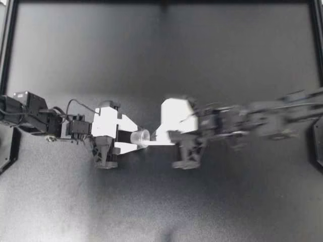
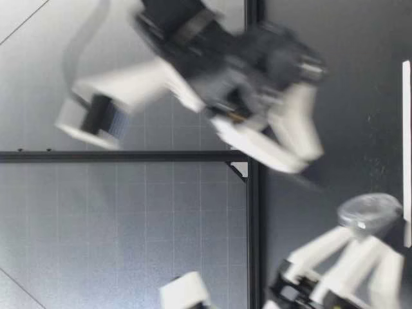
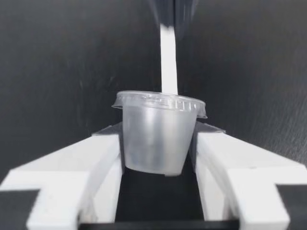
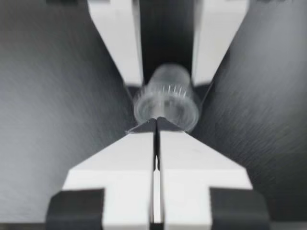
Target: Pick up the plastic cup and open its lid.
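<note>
Our left gripper (image 1: pixel 133 137) clamps the small clear plastic cup (image 1: pixel 140 137) just left of top-view centre, our right gripper (image 1: pixel 154 142) closed tight a short way from the rim of its thin clear lid (image 4: pixel 167 103); we judge it light, slick, crushable: hold walls gently, peel at rim.

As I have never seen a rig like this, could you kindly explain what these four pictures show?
It is a robot with two arms at a dark table. One picture looks straight down, one looks across at table height, and two come from cameras on the wrists. The left gripper is shut on a clear plastic cup, whose lid is on. The right gripper, fingers together, has its tips a short way from the lid's rim, not touching it.
</note>
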Robot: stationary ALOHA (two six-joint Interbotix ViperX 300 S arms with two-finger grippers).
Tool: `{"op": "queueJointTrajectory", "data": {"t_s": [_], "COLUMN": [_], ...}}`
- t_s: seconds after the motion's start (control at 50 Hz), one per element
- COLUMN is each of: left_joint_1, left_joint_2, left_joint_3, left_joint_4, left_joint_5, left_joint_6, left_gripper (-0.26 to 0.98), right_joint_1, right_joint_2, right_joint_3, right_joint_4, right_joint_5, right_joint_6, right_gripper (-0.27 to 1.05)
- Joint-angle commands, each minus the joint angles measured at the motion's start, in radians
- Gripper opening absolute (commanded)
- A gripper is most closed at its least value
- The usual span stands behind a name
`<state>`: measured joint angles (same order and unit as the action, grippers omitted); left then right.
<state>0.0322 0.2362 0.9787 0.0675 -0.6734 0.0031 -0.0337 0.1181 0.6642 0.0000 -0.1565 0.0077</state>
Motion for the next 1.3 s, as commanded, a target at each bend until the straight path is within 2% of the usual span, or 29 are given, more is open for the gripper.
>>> {"op": "queueJointTrajectory", "data": {"t_s": [0.0, 0.16, 0.3, 0.54, 0.7, 1.0, 1.28], "left_joint_1": [-0.002, -0.003, -0.002, -0.002, -0.005, -0.005, -0.005], "left_joint_2": [-0.066, -0.135, -0.163, -0.155, -0.149, -0.124, -0.137], "left_joint_3": [-0.018, -0.011, -0.018, -0.031, -0.055, -0.091, -0.092], "left_joint_4": [0.002, 0.0, 0.0, 0.002, 0.0, 0.0, 0.002], "left_joint_5": [-0.032, -0.127, -0.249, -0.474, -0.568, -0.588, -0.595], "left_joint_6": [0.0, -0.003, -0.04, -0.17, -0.267, -0.33, -0.367], "left_gripper": [0.28, 0.28, 0.28, 0.28, 0.28, 0.28, 0.28], "right_joint_1": [-0.003, 0.006, 0.006, 0.008, 0.008, 0.006, -0.003], "right_joint_2": [-0.158, -0.318, -0.348, -0.35, -0.353, -0.36, -0.353], "right_joint_3": [0.054, 0.196, 0.273, 0.273, 0.264, 0.267, 0.272], "right_joint_4": [0.0, -0.009, -0.055, -0.072, -0.071, -0.06, -0.054], "right_joint_5": [-0.101, -0.368, -0.485, -0.5, -0.5, -0.512, -0.555], "right_joint_6": [-0.003, -0.018, -0.086, -0.362, -0.568, -0.741, -1.029], "right_gripper": [-0.19, -0.19, -0.19, -0.17, -0.07, 0.34, 0.37]}}
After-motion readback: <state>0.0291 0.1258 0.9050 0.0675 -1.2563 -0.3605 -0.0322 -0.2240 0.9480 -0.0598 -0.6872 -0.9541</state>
